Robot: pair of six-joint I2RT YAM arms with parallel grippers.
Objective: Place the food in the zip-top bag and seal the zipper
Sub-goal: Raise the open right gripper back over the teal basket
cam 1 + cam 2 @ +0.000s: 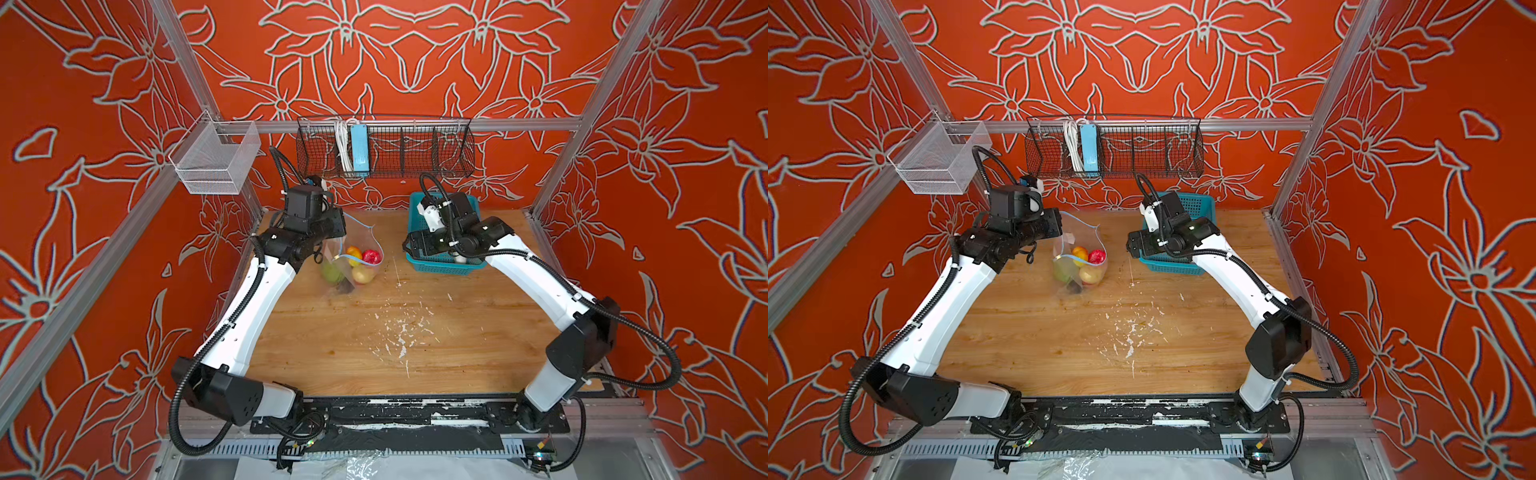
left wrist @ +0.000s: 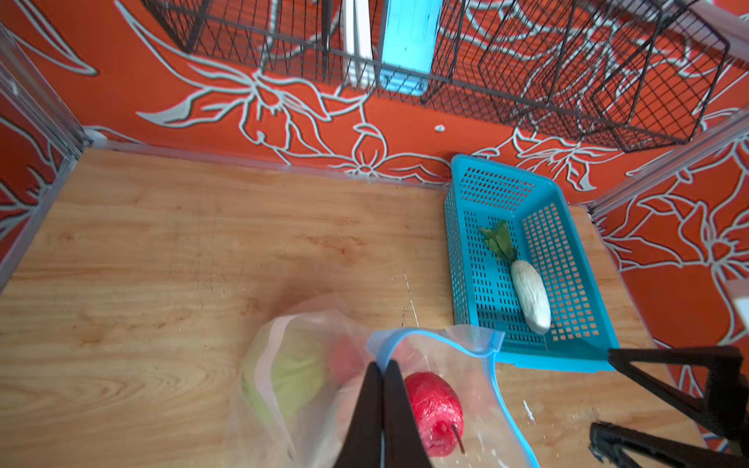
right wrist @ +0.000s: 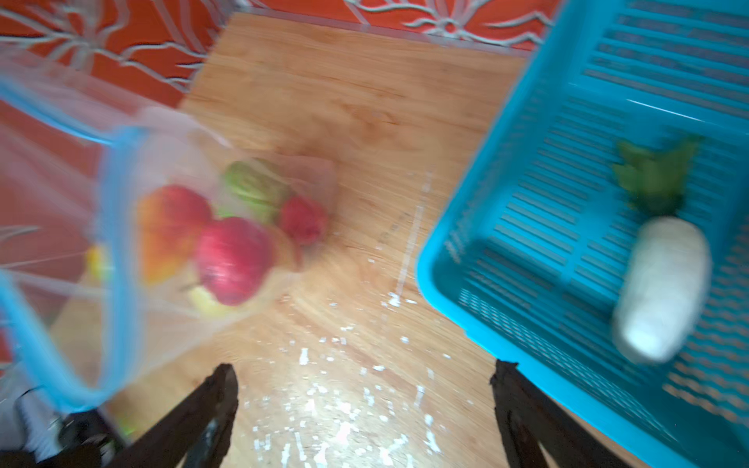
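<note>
so the left claw (image 2: 383, 366) is pressed together on the zipper (image 2: 429, 336) edge of the zip-top bag (image 1: 370, 241), pinching it and lifting that side off the surface (image 1: 374, 332). my guess is that's to prop the mouth open so stuff can drop in. the bag's bottom rests on the left part of the surface. most of the food is already inside: a red fruit (image 2: 433, 409), the mango (image 1: 353, 251), something green (image 1: 331, 272), a yellowish one (image 1: 363, 275).

the right claw (image 3: 364, 377) is spread wide and empty, hanging between the bag and the teal basket (image 2: 453, 243). it's probably lining up for the white radish (image 2: 531, 295) lying in there with the green leaf (image 2: 500, 241) at its end.

hard bits: in both top views the arms cover both claws and most of the basket. the right wrist view is smeared. the dark item at the bag's bottom is too small to name, and i can't tell if the leaf is attached to the radish.
</note>
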